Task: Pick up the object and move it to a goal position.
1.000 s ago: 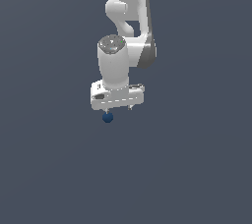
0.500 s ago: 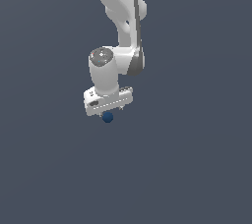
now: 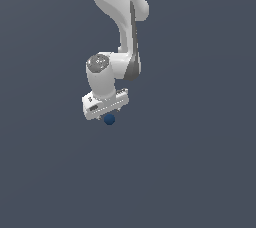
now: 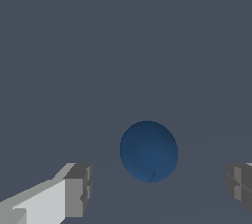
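The arm has swung across over the last second, its wrist now further toward the exterior view's left and a touch lower than it was, and the hand has twisted with it. The gripper [image 3: 106,113] sits right on top of the ball [image 3: 109,119], which peeks out dark blue just under the white hand, now between the fingers rather than by the left one as it was a second ago. From the wrist view the ball [image 4: 148,152] lies between the two fingers [image 4: 78,189], with clear grey worktop [image 4: 123,46] showing on either side of it, so the fingers are spread apart and touching nothing; there is a wider gap on one side than the other. So the hand has been lining up rather than carrying: the ball looks to be resting on the worktop, not yet gripped, though the flat grey gives no shadow to confirm height. That puts the job at the approach stage, by my reading. Next call would be to centre over the ball, drop a little and close gently, since a smooth round thing this small could squirt out sideways from an off-centre pinch. No goal marker shows in either view.
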Controlling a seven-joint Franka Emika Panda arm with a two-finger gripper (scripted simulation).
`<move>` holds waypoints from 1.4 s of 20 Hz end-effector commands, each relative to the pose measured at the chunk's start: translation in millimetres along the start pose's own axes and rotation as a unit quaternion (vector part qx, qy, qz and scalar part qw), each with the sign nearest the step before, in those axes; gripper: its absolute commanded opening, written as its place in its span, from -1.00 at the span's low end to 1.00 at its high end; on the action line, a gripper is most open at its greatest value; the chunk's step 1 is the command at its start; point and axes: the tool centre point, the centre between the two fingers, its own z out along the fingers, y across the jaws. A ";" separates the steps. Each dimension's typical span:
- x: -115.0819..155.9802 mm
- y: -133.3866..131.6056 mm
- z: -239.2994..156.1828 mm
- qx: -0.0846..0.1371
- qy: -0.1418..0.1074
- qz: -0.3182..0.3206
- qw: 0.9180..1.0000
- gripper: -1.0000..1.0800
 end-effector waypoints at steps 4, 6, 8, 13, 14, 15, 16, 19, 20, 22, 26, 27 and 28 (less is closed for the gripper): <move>-4.2 1.9 4.8 0.000 -0.001 -0.013 1.000 0.92; -4.0 1.8 4.4 0.001 -0.001 -0.011 1.000 0.92; -4.1 1.9 5.8 0.001 -0.001 -0.011 1.000 0.92; -4.6 1.5 20.8 0.000 -0.001 -0.012 1.000 0.92; -4.8 1.4 25.7 0.000 -0.001 -0.012 1.000 0.92; -5.0 1.2 31.2 0.000 -0.001 -0.013 1.000 0.92; -5.1 1.1 36.5 0.000 -0.001 -0.013 1.000 0.92; -5.4 1.2 48.4 0.000 -0.001 -0.013 1.000 0.92; -5.2 1.2 50.9 0.000 -0.001 -0.013 1.000 0.92; -5.0 1.6 54.1 0.000 -0.001 -0.013 1.000 0.92; -4.7 1.9 55.0 0.000 -0.001 -0.013 1.000 -1.00; -4.7 1.9 55.0 0.000 -0.001 -0.013 1.000 -1.00; -4.7 1.9 55.0 0.000 -0.001 -0.013 1.000 -1.00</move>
